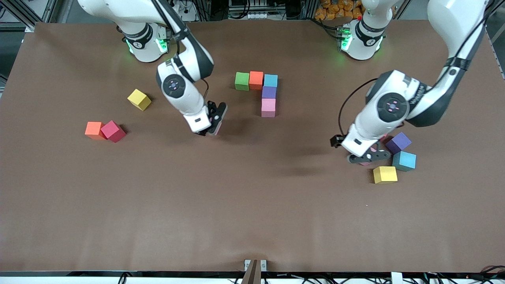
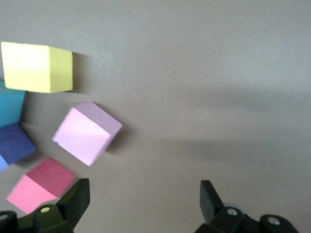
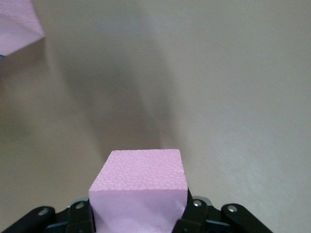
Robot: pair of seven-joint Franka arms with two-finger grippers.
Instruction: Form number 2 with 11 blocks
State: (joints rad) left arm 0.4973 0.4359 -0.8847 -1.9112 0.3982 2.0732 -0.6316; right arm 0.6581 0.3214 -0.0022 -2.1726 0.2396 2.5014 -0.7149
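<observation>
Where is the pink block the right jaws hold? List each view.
Front view: held pink block in the right gripper, over bare table.
Right wrist view: bottom centre, between the jaws.
Left wrist view: not in it.
Shared landmark: the column's end pink block.

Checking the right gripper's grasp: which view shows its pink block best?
Right wrist view: the pink block fills the foreground, clamped in the right gripper. The front view shows only a pink sliver under the fingers. The left wrist view misses it.

Brown table, orange objects past its edge
</observation>
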